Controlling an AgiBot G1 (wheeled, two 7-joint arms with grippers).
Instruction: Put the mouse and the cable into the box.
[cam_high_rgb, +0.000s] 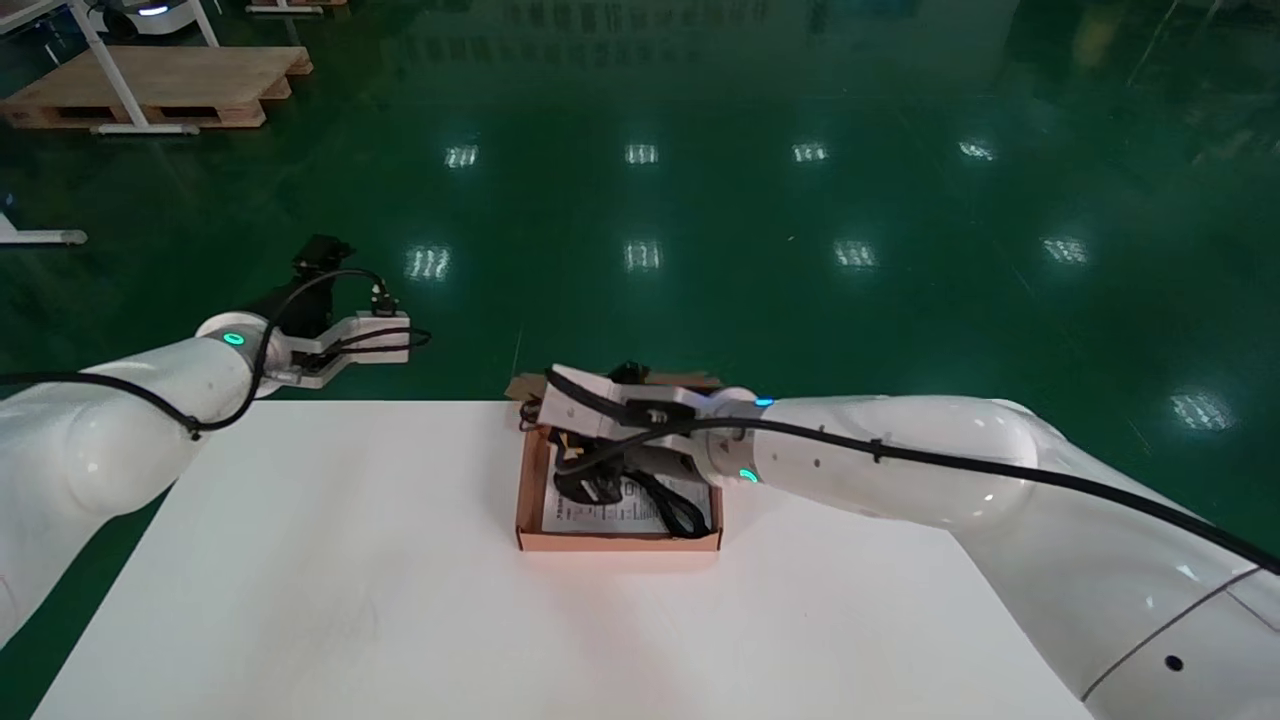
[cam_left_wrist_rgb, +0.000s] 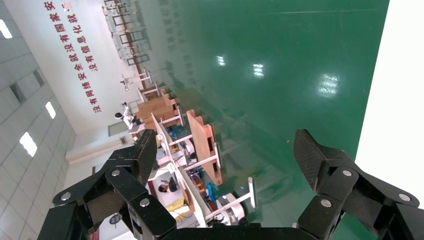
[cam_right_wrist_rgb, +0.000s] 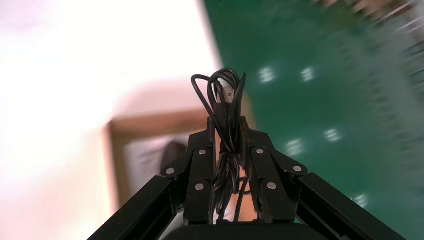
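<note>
Cable (cam_right_wrist_rgb: 225, 100) is clamped in our right claw (cam_right_wrist_rgb: 227, 137), the coiled bundle running lengthwise between the fingers and looping out past the tips, over the box (cam_high_rgb: 618, 541) at the far middle of the table (cam_high_rgb: 350, 560). We judge the drop needs only a short lowering, since the box lies straight below; a dark rounded shape inside may be the mouse (cam_right_wrist_rgb: 172, 150). Our left claw (cam_left_wrist_rgb: 225, 145) hangs apart and empty beyond the table's far left edge.

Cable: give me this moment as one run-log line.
right gripper: shut on cable, above box | left gripper: open, parked past table far edge | cable: coiled bundle, pinched mid-length
</note>
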